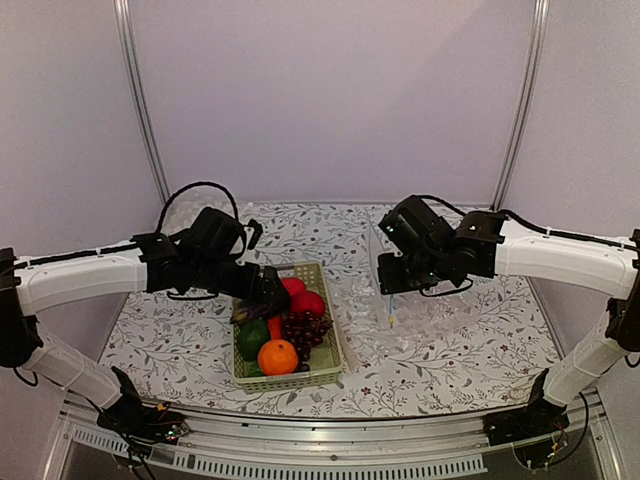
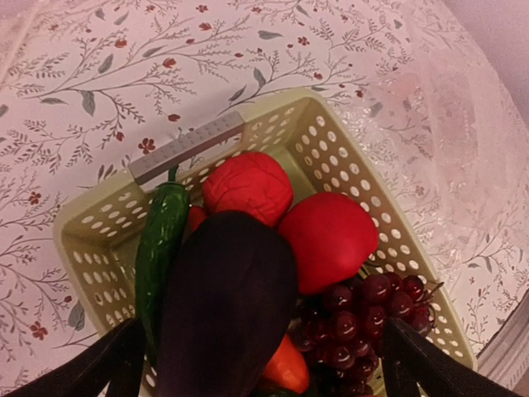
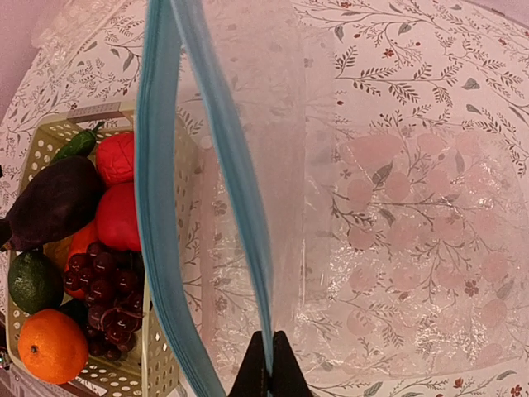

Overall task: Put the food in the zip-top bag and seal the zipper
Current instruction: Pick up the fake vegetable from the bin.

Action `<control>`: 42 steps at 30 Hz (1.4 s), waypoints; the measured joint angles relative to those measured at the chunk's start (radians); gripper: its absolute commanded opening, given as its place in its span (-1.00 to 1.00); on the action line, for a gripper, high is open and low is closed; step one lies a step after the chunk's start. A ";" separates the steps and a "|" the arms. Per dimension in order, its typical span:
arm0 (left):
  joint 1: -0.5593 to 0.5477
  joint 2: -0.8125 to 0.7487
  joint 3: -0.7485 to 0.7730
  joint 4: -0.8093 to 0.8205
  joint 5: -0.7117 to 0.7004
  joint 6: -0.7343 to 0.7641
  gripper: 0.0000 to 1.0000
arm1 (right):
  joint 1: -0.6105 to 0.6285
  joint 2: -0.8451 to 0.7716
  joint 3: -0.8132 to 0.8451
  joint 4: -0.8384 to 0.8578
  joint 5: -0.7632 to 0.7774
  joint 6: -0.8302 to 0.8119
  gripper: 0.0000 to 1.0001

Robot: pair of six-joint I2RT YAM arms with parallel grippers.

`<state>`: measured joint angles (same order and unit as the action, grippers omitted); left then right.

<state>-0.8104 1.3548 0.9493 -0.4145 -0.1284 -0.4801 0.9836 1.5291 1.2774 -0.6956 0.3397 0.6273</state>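
Two arms are reaching inward over the table (image 1: 170,335). We are logging the left gripper (image 2: 260,335) as pointing down into the basket (image 2: 335,124). Its fingers (image 2: 116,364) are standing wide apart on either side of the eggplant (image 2: 227,306). We cannot tell whether either finger is touching it. The eggplant is lying on top of the other food, along the basket's left side in the top view, directly under the left wrist.

The right gripper (image 3: 269,364) is pinching closed on the zipper (image 3: 240,182) and holding the bag (image 3: 372,231) up just to the right of the basket. The bag's mouth is gaping, with its two blue strips spreading apart away from the fingertips.

We are counting two bags and one basket. All the food we can see is sitting in the basket:
- one eggplant
- two red fruits (image 2: 248,186)
- one grape bunch (image 2: 364,314)
- one orange (image 3: 51,343)
- one green chilli (image 2: 161,240)
- one round dark green fruit (image 3: 33,281)
- one carrot (image 2: 285,368), partly hidden
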 measured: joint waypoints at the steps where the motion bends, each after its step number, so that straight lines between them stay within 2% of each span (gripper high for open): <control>1: 0.013 -0.001 0.001 -0.014 0.000 0.011 0.99 | 0.000 0.000 0.000 0.000 -0.003 -0.001 -1.00; 5: 0.067 0.036 0.044 -0.095 0.000 0.069 0.99 | 0.000 0.000 0.000 0.000 -0.018 -0.004 -1.00; 10: 0.076 0.116 0.103 -0.149 0.003 0.128 0.99 | 0.000 0.000 0.000 0.000 -0.031 -0.004 -1.00; 25: 0.079 0.270 0.150 -0.176 0.065 0.174 0.99 | 0.000 0.000 0.001 0.008 -0.048 -0.016 -1.00; 27: 0.079 0.277 0.151 -0.179 0.061 0.175 0.91 | 0.000 0.000 0.001 0.008 -0.050 -0.017 -1.00; 32: 0.079 0.277 0.157 -0.183 0.058 0.180 0.52 | 0.000 0.000 0.001 0.010 -0.063 -0.019 -1.00; 36: 0.079 0.277 0.157 -0.188 0.060 0.180 0.40 | 0.000 0.000 0.001 0.016 -0.067 -0.021 -1.00; 42: 0.079 0.247 0.150 -0.190 0.054 0.174 0.38 | 0.000 0.000 0.001 0.023 -0.085 -0.024 -1.00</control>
<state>-0.7319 1.6020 1.0996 -0.6044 -0.0746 -0.3065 0.9836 1.5291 1.2781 -0.6727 0.2543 0.6029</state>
